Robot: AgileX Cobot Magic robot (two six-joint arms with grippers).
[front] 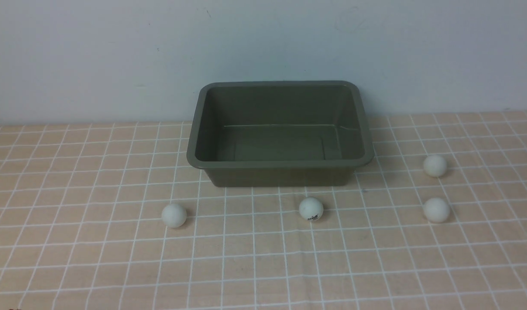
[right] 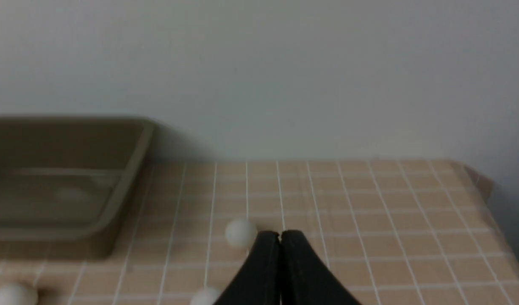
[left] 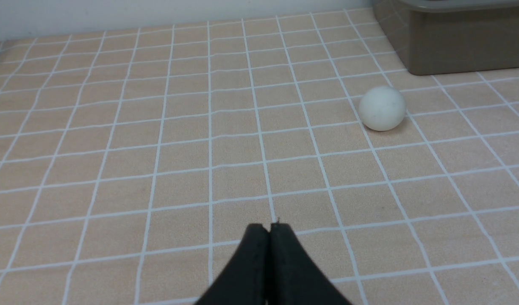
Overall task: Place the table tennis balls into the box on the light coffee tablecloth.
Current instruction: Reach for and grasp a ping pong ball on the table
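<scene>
The dark olive-grey box (front: 279, 163) stands empty at the back middle of the light coffee tablecloth (front: 74, 258). Several white table tennis balls lie in front of it: one at the left (front: 174, 215), one with dark lettering in the middle (front: 311, 209), two at the right (front: 435, 165) (front: 436, 210). Neither gripper shows in the front view. My left gripper (left: 269, 227) is shut and empty above the cloth, with the left ball (left: 382, 109) ahead beside the box corner (left: 454, 46). My right gripper (right: 280, 235) is shut and empty, with balls (right: 240, 232) (right: 204, 296) (right: 11, 294) close by and the box (right: 128, 178) beyond.
A pale wall (front: 117, 56) stands right behind the box. The cloth's right edge and table corner (right: 479, 186) show in the right wrist view. Bare cloth stretches across the front of the table.
</scene>
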